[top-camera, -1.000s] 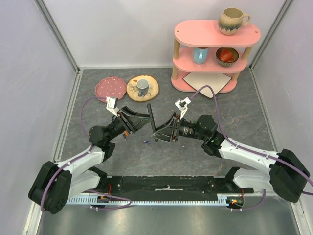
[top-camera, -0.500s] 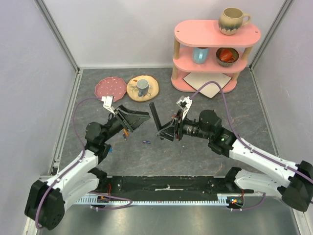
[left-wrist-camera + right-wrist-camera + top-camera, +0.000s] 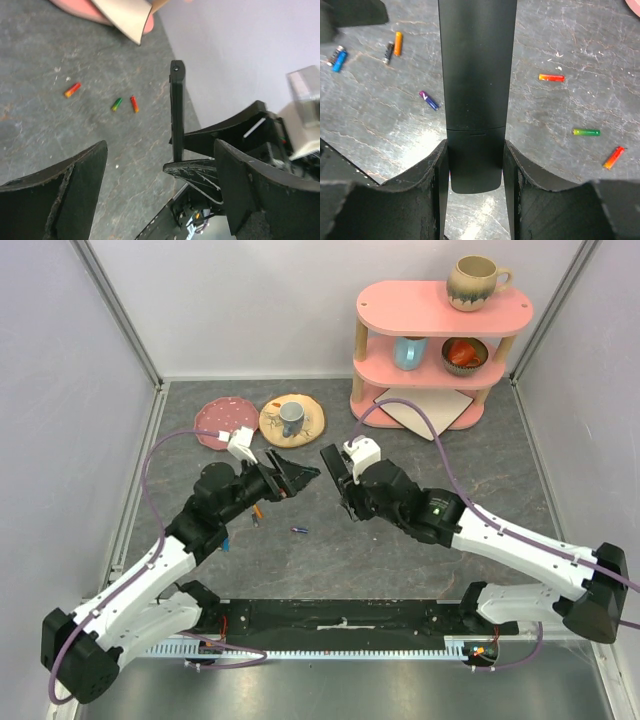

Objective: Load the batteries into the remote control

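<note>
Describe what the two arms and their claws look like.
The left arm and right arm have white links and black joints. A purple cable runs to a white block at each wrist. The left claw and right claw are black, with broad fingers scuffed pale at the edges. A green light shows on the right arm.

Mid-table, the remote control (image 3: 330,462), held upright in the right tool (image 3: 345,485), blocks the narrow gap to the spread-open left tool (image 3: 298,475). Nearer, the table (image 3: 380,560) lies open except for small batteries (image 3: 298,531). A pink shelf (image 3: 440,360) stands far right; two round mats (image 3: 227,420) and a cup (image 3: 291,417) far left.
</note>
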`<state>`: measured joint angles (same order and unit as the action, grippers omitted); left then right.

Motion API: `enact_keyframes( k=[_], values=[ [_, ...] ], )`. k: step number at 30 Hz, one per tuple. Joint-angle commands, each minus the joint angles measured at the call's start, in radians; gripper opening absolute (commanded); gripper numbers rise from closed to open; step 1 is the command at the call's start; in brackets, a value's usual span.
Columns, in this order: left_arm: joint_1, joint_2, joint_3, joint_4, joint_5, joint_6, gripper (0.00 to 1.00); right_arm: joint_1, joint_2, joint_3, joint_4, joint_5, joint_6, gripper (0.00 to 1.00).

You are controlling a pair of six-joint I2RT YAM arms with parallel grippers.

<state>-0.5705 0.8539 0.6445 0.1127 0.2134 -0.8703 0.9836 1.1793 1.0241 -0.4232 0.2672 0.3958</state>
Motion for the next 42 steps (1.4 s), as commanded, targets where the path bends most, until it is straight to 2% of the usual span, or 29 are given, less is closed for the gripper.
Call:
enact_keyframes(
  k=[1, 13, 18, 22, 27, 33, 40, 42],
  values=[
    [-0.060, 0.057, 0.037, -0.082, -0.146, 0.041, 0.90, 0.071, 0.034, 0.077, -0.075, 0.161, -0.012, 0.34],
    [-0.166, 0.175, 0.047, 0.056, -0.250, 0.008, 0.84, 0.112, 0.069, 0.102, -0.072, 0.155, 0.044, 0.34],
    [-0.218, 0.224, 0.047, 0.122, -0.302, -0.035, 0.74, 0.118, 0.082, 0.106, -0.062, 0.155, 0.070, 0.34],
    [-0.252, 0.255, 0.038, 0.173, -0.359, -0.056, 0.72, 0.119, 0.085, 0.106, -0.052, 0.142, 0.089, 0.34],
    [-0.266, 0.290, 0.046, 0.200, -0.359, -0.067, 0.67, 0.119, 0.082, 0.103, -0.051, 0.142, 0.100, 0.34],
    [-0.266, 0.301, 0.044, 0.214, -0.348, -0.067, 0.51, 0.122, 0.088, 0.102, -0.051, 0.136, 0.101, 0.34],
    [-0.266, 0.307, 0.023, 0.246, -0.332, -0.076, 0.25, 0.125, 0.077, 0.091, -0.051, 0.138, 0.107, 0.34],
    [-0.266, 0.306, 0.018, 0.258, -0.327, -0.078, 0.20, 0.125, 0.072, 0.090, -0.051, 0.136, 0.109, 0.35]
  ],
)
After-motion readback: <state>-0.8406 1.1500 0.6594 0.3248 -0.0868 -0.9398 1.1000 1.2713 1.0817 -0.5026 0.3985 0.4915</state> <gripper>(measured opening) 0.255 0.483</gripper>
